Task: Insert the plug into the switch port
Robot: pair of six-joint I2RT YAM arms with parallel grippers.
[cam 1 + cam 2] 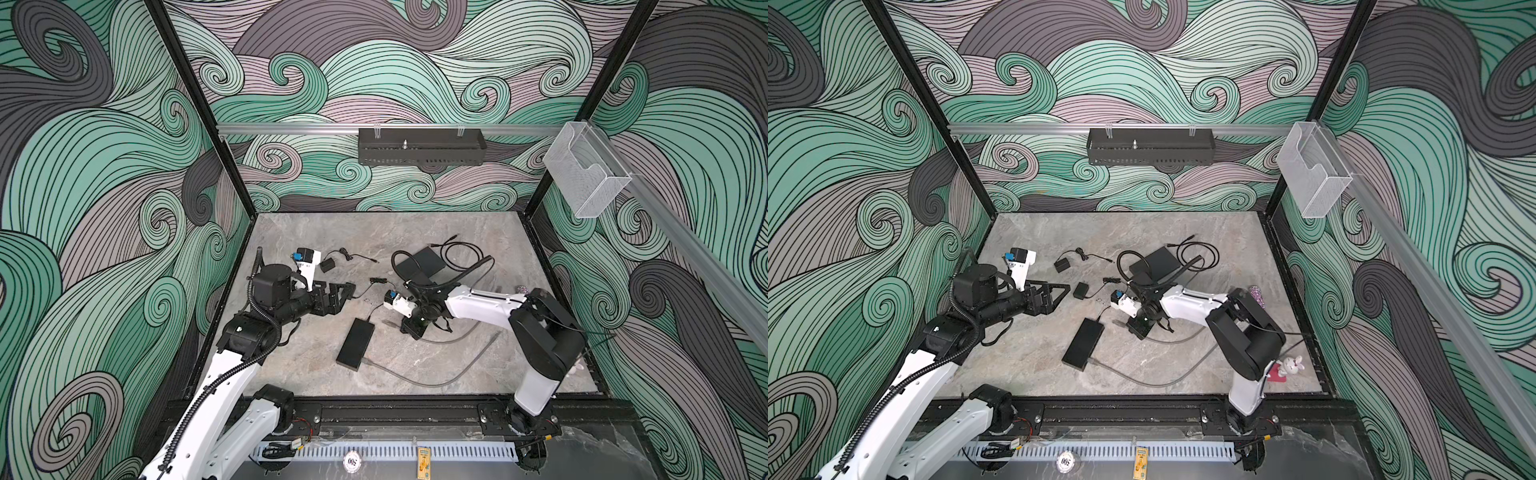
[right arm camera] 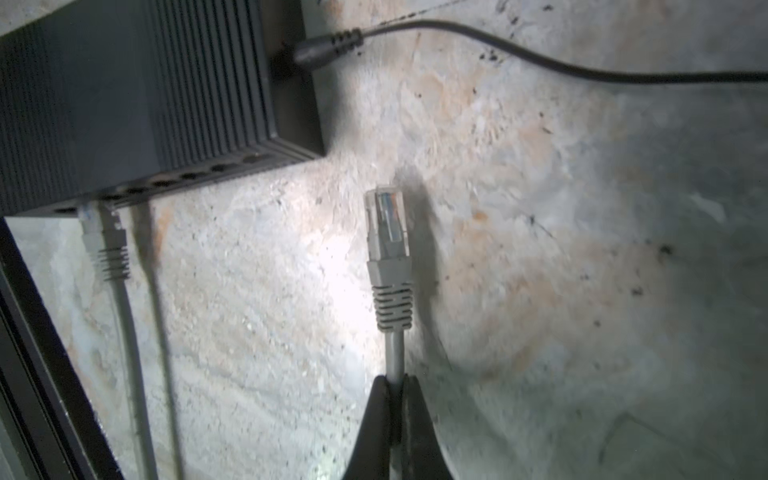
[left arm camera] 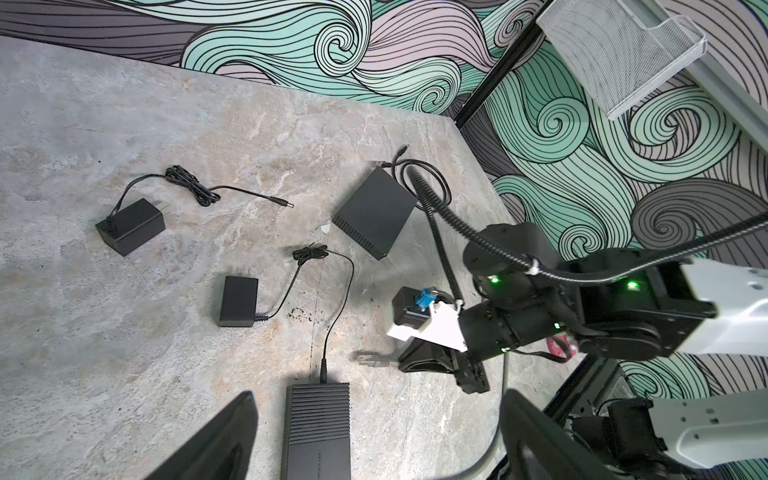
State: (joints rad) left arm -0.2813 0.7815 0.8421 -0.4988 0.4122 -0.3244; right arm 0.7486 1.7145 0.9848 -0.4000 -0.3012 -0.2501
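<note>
The right arm (image 1: 478, 303) stretches low over the bench (image 1: 415, 237), wrist tipped down. The right fingers (image 2: 376, 419) pinch the grey cable (image 2: 394, 353) just behind the plug (image 2: 388, 232), which sits near the switch port (image 2: 189, 176) row, not touching. The left arm (image 1: 286, 305) is held level, left fingers (image 3: 224, 440) spread wide.

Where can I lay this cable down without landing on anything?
Bare: the table strip along the back wall, and the patch between the switch and the left arm. Crowded: the middle, with adapters, square box and thin black leads. The grey cable loops over the near right side.
</note>
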